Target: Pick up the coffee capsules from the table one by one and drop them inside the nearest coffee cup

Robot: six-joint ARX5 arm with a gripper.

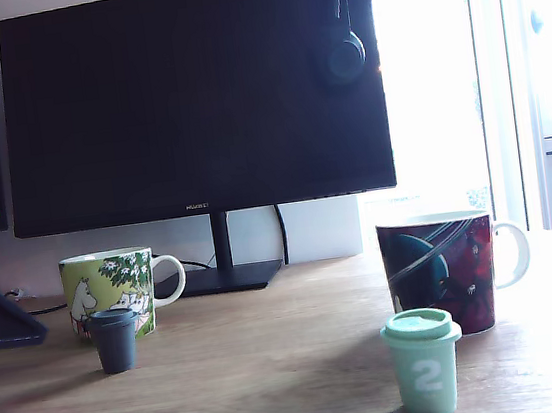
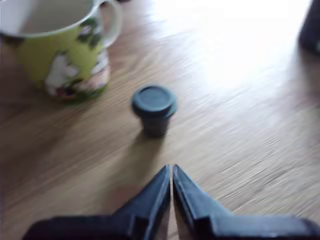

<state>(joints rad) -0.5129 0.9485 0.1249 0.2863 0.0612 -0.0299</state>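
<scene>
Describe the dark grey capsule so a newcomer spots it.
Find the black monitor; below its left end in the exterior view stands a green cartoon mug. The dark grey capsule sits in front of it. It is plain and dark; the mint green capsule bears a white 2.

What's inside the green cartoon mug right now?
In the wrist view, the green cartoon-print ceramic mug shows only bare pale inner wall; its bottom lies out of frame, unseen.
</scene>
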